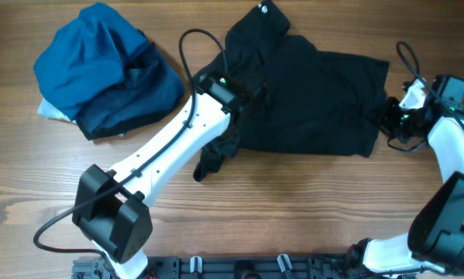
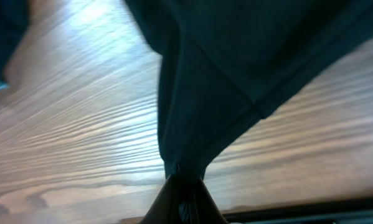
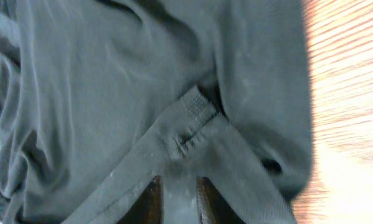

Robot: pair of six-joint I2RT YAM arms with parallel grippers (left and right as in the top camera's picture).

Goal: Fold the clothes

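The black shirt [image 1: 317, 93] lies rumpled across the bench [image 1: 293, 201] with no neat fold yet, so most of the job is left. Its own wrist view and the overhead view show the left end effector [image 2: 185, 190] clamped on a gathered, lifted bit of cloth. The right end effector [image 3: 179, 186] sits at the hem, its 2 fingers slightly apart, and I cannot tell if it grips.

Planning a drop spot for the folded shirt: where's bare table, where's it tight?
Free: wood strip in front of the black shirt, between left arm and right arm; corner below the blue bundle. Crowded: bundle-to-shirt gap, left arm and cable there.
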